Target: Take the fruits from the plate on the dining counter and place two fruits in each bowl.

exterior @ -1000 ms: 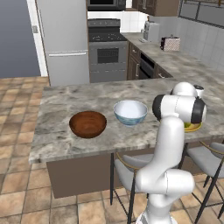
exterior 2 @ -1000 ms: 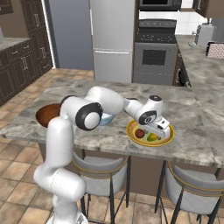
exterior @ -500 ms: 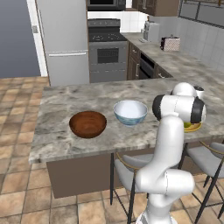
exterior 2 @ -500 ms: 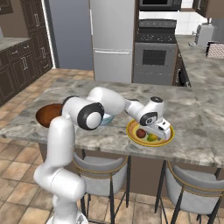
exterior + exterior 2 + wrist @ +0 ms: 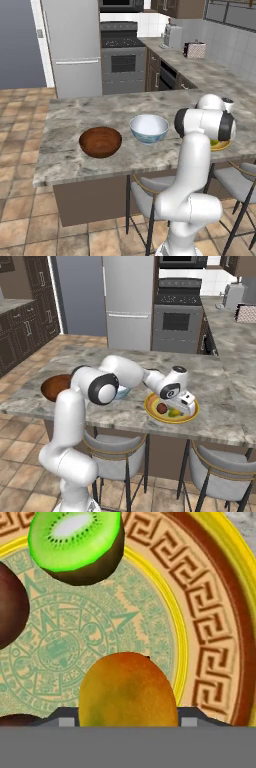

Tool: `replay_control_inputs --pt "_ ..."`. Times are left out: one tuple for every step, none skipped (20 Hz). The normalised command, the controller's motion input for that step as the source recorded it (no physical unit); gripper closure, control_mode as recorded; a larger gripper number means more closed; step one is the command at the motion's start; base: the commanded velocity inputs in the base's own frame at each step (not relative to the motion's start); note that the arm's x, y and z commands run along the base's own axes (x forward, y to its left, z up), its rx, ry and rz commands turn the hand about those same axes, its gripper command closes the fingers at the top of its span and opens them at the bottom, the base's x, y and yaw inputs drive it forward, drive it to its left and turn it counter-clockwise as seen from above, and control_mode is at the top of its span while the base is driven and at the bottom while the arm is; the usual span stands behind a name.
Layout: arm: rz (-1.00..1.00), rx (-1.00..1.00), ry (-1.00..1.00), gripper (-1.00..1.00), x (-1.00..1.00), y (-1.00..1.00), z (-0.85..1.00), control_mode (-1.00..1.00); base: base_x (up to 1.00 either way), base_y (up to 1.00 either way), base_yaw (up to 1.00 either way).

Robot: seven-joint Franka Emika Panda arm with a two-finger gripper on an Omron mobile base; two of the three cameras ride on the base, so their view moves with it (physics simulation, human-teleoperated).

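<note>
1. I had the gripper (image 5: pixel 128 721) clamped on the yellow-orange fruit (image 5: pixel 128 687), down on the yellow plate (image 5: pixel 152 406) at the right end of the dining counter (image 5: pixel 70 155).
2. My call was to lift straight up, slowly, so it wouldn't knock the cut green fruit (image 5: pixel 75 544) or the dark red fruit (image 5: pixel 10 604).
3. In the hand view the held fruit looked oval, long axis running away from the fingers toward the plate's middle.
</note>
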Motion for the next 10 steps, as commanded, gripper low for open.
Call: replay_control_inputs --pt "0.0 0.0 0.0 1.0 0.0 0.0 0.32 -1.0 0.0 0.0 0.0" --pt "0.0 0.0 0.0 1.0 0.0 0.0 0.44 -1.0 0.0 0.0 0.0" --pt "0.0 0.0 0.0 1.0 -0.06 0.0 0.56 -1.0 0.0 0.0 0.0" --pt "0.0 0.0 0.0 1.0 -0.23 0.0 0.59 -1.0 0.0 0.0 0.0" --pt "0.0 0.0 0.0 1.0 -0.24 0.0 0.6 -1.0 0.0 0.0 0.0" --pt "0.0 0.0 0.0 1.0 -0.18 0.05 0.68 -1.0 0.0 0.0 0.0" --pt "0.0 0.0 0.0 1.0 -0.17 0.06 0.71 -1.0 0.0 0.0 0.0" --pt "0.0 0.0 0.0 1.0 -0.21 0.12 0.65 -1.0 0.0 0.0 0.0" --pt "0.0 0.0 0.01 1.0 -0.05 0.24 0.52 -1.0 0.0 0.0 0.0" --pt "0.0 0.0 0.0 1.0 -0.17 0.36 0.54 -1.0 0.0 0.0 0.0"
